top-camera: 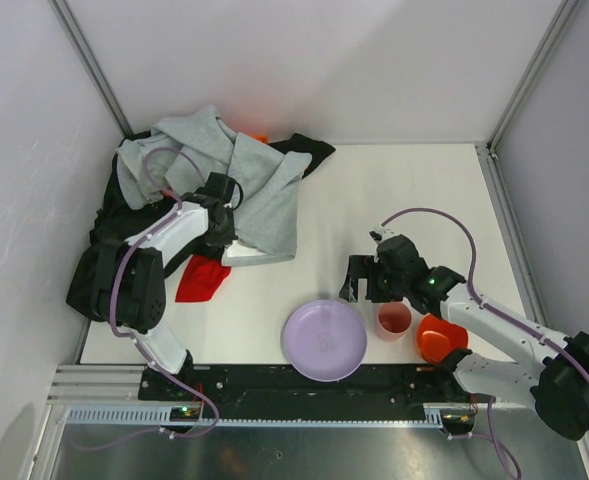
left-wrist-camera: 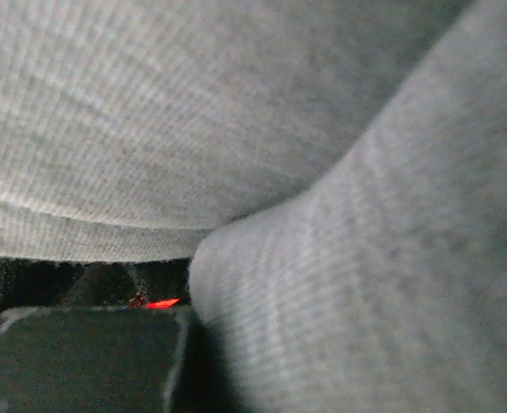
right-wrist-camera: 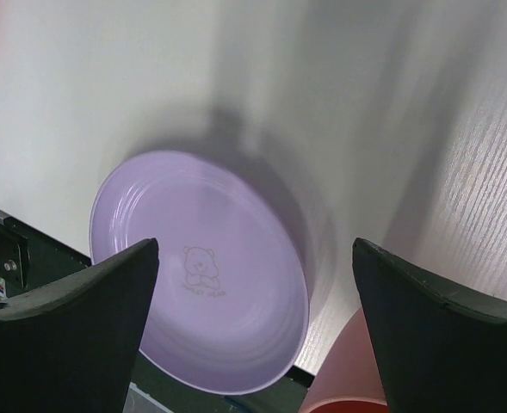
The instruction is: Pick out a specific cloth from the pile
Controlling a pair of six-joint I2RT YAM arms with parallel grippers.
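Cloth (top-camera: 202,278): small, bright red, crumpled on the table (top-camera: 394,190) at the near edge of the pile (top-camera: 189,150), just beside the black garment (top-camera: 94,275) and partly under the left arm as seen from above. Not yet lifted, not yet clear of the other clothes. Judged from this: task barely begun, with grasp, pull-out and separation all left to do. Left gripper (top-camera: 229,235) down on the gray sweatshirt (top-camera: 269,200), just beyond the cloth and a little to its right, not on it. From the left wrist: gray knit across nearly the whole view, only a sliver of red, probably the cloth, low down beside one dark finger (left-wrist-camera: 81,353). Jaws nearly shut; fabric between them or not: cannot tell. Likely risk: sweatshirt caught instead of the red piece. Right gripper (right-wrist-camera: 255,249) spread wide and empty, hovering just beyond the purple plate (right-wrist-camera: 201,275), well apart from the pile, with no part in the picking for now.
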